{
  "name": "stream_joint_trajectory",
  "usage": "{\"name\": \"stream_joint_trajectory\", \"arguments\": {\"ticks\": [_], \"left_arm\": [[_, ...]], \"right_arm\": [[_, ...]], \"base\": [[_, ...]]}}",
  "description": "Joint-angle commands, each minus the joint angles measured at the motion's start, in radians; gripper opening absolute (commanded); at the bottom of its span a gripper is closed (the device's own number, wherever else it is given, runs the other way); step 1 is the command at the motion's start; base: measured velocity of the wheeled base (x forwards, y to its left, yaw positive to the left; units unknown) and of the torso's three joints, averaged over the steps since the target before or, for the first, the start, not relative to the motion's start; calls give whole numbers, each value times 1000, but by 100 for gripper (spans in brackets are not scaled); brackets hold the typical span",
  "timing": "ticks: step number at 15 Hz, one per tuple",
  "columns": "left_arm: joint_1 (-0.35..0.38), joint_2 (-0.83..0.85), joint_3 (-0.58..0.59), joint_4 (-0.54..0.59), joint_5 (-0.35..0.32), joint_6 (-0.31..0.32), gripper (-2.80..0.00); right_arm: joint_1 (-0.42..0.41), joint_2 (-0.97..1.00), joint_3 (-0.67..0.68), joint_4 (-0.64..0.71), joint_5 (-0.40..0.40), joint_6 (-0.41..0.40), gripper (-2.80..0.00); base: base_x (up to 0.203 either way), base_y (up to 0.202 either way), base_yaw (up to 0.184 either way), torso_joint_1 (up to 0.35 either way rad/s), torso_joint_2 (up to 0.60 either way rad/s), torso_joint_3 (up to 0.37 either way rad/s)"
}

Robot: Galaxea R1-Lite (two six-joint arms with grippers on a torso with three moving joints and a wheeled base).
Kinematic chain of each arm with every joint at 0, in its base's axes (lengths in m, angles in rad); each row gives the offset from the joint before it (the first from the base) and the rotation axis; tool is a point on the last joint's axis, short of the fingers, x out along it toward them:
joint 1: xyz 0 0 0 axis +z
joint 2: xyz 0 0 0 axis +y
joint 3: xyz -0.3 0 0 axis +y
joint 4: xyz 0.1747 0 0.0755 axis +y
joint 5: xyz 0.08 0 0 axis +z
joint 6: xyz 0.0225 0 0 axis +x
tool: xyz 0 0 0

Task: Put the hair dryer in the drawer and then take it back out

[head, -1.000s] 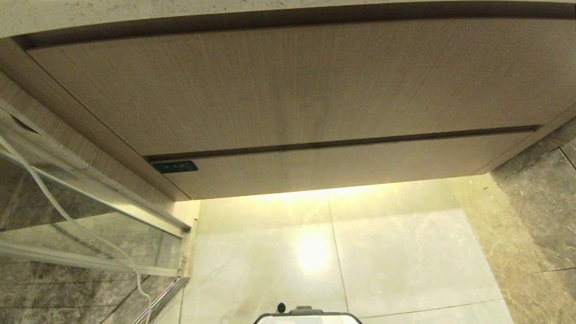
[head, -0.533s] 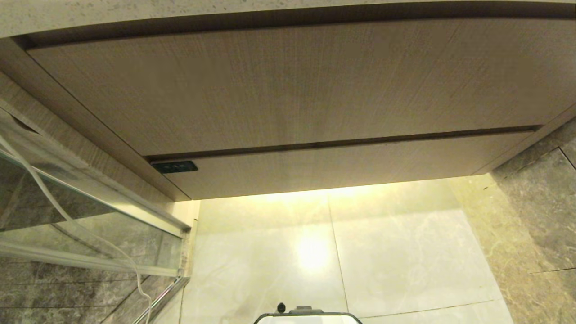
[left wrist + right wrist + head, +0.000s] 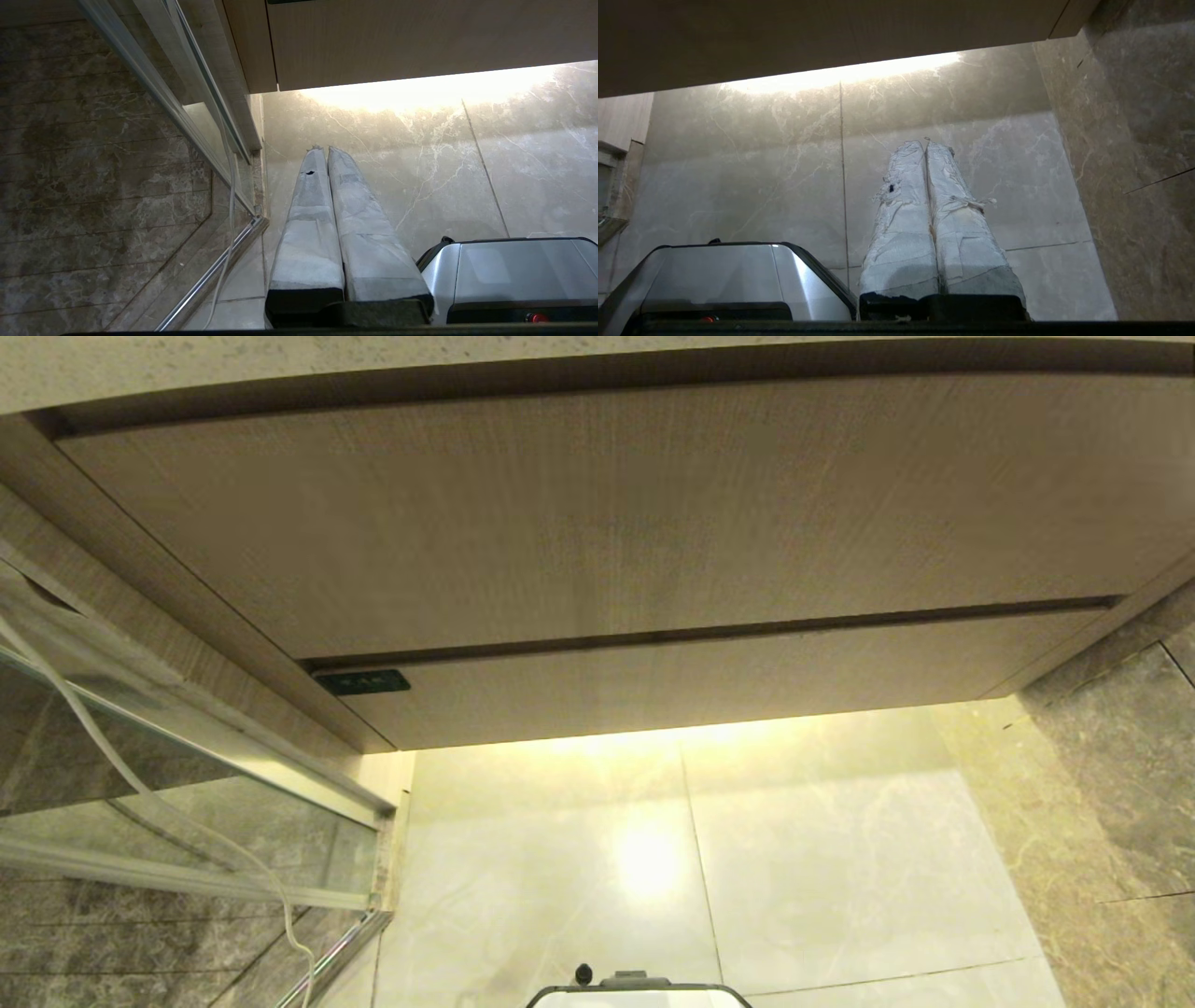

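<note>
Right claw [image 3: 926, 145]: two long fingers [image 3: 901, 219] wrapped in whitish tape, pressed together along their length, nothing between them. It hangs over the pale marble floor tiles [image 3: 784, 177], tips toward the lit strip under the cabinet. The tape on one finger is frayed, with a small dark hole.

Left claw [image 3: 322, 149]: same taped fingers [image 3: 308, 219], also together and empty, above the same floor and pointing toward the cabinet's underside. Just beside each claw sits the robot's silver-grey base housing [image 3: 509, 275], between the two arms.

Outward from the left claw — a thin white cable [image 3: 230, 210] hangs down next to a chrome-framed glass panel [image 3: 154, 84], with darker brown marble tiles [image 3: 93, 177] seen through it.

Outward from the right claw — a brown marble wall [image 3: 1143, 140] meets the floor.

Head view: neither claw shows. The wide shallow light-brown wood-grain drawer [image 3: 709, 677] with a small black label [image 3: 362, 682] at its front corner is fully closed, flush below the taller wood-grain panel [image 3: 597, 513]. A dark gap separates the two. Above the panel runs the edge of a speckled stone surface [image 3: 280, 364]. Warm light spills from under the drawer onto the floor.

The small white hair dryer appears in no view; I cannot tell where it is.
</note>
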Motion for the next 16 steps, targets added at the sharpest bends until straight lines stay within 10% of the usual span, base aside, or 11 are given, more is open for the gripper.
{"name": "stream_joint_trajectory", "arguments": {"ticks": [1, 16], "left_arm": [[0, 0, 2, 0, 0, 0, -280], [0, 0, 1, 0, 0, 0, -280]], "right_arm": [[0, 0, 3, -1, -5, 10, -280], [0, 1, 3, -3, -12, 37, -280]], "base": [[0, 0, 0, 0, 0, 0], [0, 0, 0, 0, 0, 0]]}}
